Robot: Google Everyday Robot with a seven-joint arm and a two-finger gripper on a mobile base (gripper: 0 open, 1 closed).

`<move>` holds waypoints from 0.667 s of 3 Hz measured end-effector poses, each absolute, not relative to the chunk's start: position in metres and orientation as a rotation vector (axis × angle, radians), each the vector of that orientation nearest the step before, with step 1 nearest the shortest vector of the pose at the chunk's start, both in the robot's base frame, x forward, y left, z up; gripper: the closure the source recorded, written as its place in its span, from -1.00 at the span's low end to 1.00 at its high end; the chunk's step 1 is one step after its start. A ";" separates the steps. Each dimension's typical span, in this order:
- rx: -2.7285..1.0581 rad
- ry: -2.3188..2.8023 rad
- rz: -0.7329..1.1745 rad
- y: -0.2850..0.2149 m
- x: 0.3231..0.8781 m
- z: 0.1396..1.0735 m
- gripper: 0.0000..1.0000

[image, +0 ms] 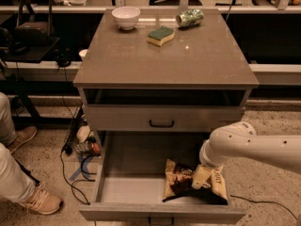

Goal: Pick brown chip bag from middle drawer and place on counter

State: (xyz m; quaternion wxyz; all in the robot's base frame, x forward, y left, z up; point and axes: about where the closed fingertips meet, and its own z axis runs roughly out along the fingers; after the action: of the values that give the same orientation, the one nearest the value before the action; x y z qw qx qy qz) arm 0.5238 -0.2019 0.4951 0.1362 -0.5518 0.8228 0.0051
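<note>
The brown chip bag [178, 177] lies crumpled on the floor of the open middle drawer [127, 185], at its front right. My gripper [198, 181] reaches down from the white arm [244, 145] on the right. It is inside the drawer, right on top of the bag's right half, and hides part of it. The counter [160, 67] is the flat grey-brown top above the drawers.
On the counter's far side stand a white bowl [126, 17], a green-topped yellow sponge [161, 35] and a green can [190, 18] on its side. The upper drawer front [161, 119] is shut. A person's legs and shoes [21, 187] and cables [77, 168] are at the left.
</note>
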 end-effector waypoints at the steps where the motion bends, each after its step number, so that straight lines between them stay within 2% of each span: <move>1: -1.602 2.401 -0.037 -0.205 0.529 0.477 -1.00; 2: -1.606 2.419 -0.064 -0.205 0.534 0.464 -1.00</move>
State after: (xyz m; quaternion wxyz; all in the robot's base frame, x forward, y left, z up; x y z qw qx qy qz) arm 0.5338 -0.2054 0.4636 0.1184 -0.5491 0.8271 -0.0218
